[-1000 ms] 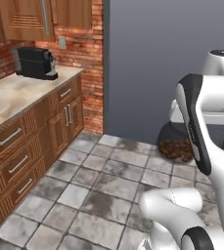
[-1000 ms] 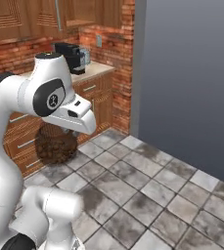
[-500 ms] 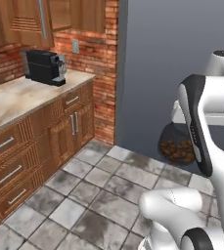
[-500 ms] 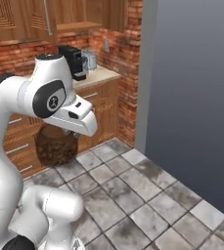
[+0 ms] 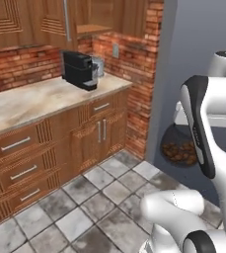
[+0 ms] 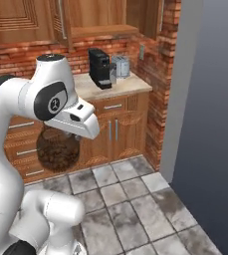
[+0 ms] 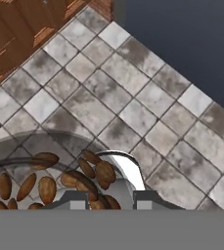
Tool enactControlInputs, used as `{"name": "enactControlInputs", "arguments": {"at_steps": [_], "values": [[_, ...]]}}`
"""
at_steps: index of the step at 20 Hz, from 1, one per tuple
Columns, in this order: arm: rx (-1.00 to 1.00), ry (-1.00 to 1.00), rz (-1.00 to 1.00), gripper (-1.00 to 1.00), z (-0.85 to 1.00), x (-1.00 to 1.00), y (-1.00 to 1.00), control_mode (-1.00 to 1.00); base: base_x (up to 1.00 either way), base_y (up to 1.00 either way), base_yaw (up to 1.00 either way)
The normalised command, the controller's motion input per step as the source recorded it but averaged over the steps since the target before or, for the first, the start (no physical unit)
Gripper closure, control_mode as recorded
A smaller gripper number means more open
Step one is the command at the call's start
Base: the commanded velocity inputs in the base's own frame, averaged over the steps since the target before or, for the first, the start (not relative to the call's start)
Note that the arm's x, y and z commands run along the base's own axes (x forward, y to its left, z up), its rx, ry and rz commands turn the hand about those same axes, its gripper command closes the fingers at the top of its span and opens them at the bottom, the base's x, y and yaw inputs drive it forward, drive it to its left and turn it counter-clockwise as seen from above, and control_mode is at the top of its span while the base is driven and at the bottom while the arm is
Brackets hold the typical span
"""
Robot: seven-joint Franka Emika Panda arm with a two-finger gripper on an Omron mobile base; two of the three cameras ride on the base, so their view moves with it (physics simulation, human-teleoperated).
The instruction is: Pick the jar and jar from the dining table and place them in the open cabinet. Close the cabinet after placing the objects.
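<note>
Hand view shows the round clear glass jar holding brown almonds (image 7: 59, 183) right at the claw (image 7: 103, 201). The claw is closed tight on the jar's rim, and the jar hangs under the hand, up in the air over the grey stone floor tiles (image 7: 133, 102). In the left base view the same jar (image 5: 179, 148) sits low beside the white arm, in front of the dark grey wall (image 5: 203, 54). In the right base view the jar (image 6: 58, 149) hangs under the white hand.

The whole picture has shifted since a second ago, so the base has driven and turned. The jar sits in the same spot by the arm as before, and the claw has kept its hold. The black coffee machine (image 5: 79, 69) now looks nearer and more to the middle.

The coffee machine stands on the marbled stone tabletop (image 5: 35, 101), next to a small silver pot (image 5: 98, 65). Under the tabletop are brown wooden drawers with silver handles (image 5: 20, 163). Behind is a red brick wall (image 5: 134, 74). Above hangs the brown wooden wall cabinet (image 5: 92, 20), and one part of it stands open with a bare shelf inside. A long silver bar handle (image 5: 65, 21) runs down its door. The tabletop and the drawers stand between the robot and the cabinet. The grey wall is close on the right.
</note>
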Motion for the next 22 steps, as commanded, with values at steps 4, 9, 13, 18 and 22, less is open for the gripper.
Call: {"name": "enactControlInputs", "arguments": {"at_steps": [4,9,13,18,22], "values": [[0.00,0.00,0.00,1.00,0.00,0.00,0.00,1.00,0.78,-0.43,0.50],[0.00,0.00,0.00,1.00,0.00,0.00,0.00,1.00,0.86,-0.23,0.47],[0.00,0.00,0.00,1.00,0.00,0.00,0.00,1.00,0.91,-0.26,0.47],[0.00,0.00,0.00,1.00,0.00,0.00,0.00,1.00,0.56,-0.67,0.35],[0.00,0.00,0.00,1.00,0.00,0.00,0.00,1.00,0.27,-0.89,0.25]]}}
